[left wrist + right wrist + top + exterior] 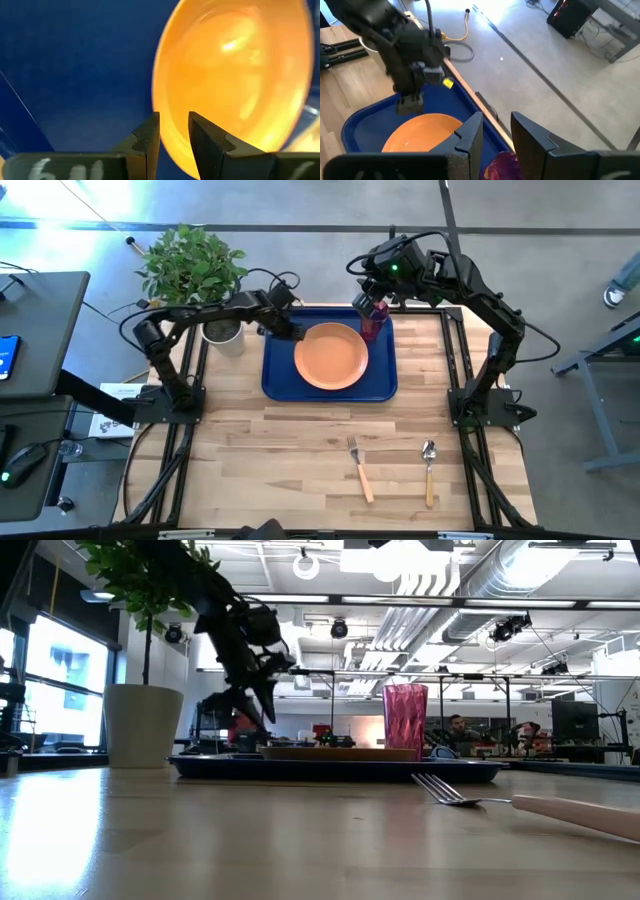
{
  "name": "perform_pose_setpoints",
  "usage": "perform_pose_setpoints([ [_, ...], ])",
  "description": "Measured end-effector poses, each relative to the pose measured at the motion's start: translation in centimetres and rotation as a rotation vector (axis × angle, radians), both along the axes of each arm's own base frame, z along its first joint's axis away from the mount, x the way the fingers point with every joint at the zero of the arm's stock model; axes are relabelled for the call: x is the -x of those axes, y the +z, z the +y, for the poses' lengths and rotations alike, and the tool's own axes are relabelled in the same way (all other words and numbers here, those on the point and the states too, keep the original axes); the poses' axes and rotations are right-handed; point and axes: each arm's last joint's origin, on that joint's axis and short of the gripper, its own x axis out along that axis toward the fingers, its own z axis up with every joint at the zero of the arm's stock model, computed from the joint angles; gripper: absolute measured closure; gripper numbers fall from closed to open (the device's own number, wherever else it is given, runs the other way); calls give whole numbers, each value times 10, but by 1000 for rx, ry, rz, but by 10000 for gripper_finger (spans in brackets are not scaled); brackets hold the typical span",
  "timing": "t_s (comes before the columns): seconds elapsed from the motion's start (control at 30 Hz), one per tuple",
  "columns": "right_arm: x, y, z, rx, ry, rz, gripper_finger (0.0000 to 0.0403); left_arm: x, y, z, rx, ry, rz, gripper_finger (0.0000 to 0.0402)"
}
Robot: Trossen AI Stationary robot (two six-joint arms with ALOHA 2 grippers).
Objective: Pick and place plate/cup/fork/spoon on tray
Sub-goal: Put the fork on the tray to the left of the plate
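table [300, 450]: pale wood planks, matt, visible grain
tray [277, 370]: dark-blue plastic, smooth, slight sheen
plate [331, 356]: orange, smooth and glossy
cup [405, 719]: translucent magenta plastic, ribbed, shiny
fork [359, 468]: silver metal tines, light wooden handle
spoon [429, 472]: polished metal bowl, light wooden handle
left gripper [173, 131]: fingers dark, matt

open wood around fork [359, 468] and spoon [429, 470]; tray [278, 375] crowded by both arms

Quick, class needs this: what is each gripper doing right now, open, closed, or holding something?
Left gripper: open, empty, at the plate rim.
Right gripper: open, empty, above the cup.
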Motion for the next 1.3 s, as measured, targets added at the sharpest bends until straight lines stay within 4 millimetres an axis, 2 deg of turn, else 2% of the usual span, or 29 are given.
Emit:
perform_pose_setpoints([
  [0.17, 6, -7, 3, -94, -65, 32, 308, 5, 26, -9, -71, -60, -54, 310],
  [0.4, 15, -19, 16, -351, -171, 53, 308, 11, 65, -35, -191, -191, -143, 311],
  [0.7, 0, -25, 56, -588, -168, -26, 308, 21, 104, -66, -343, -353, -244, 311],
  [0.93, -19, -38, 99, -687, -218, -38, 308, 29, 117, -83, -407, -458, -262, 311],
  [1.3, -61, -85, 170, -754, -267, 72, 308, 31, 114, -100, -396, -587, -203, 311],
])
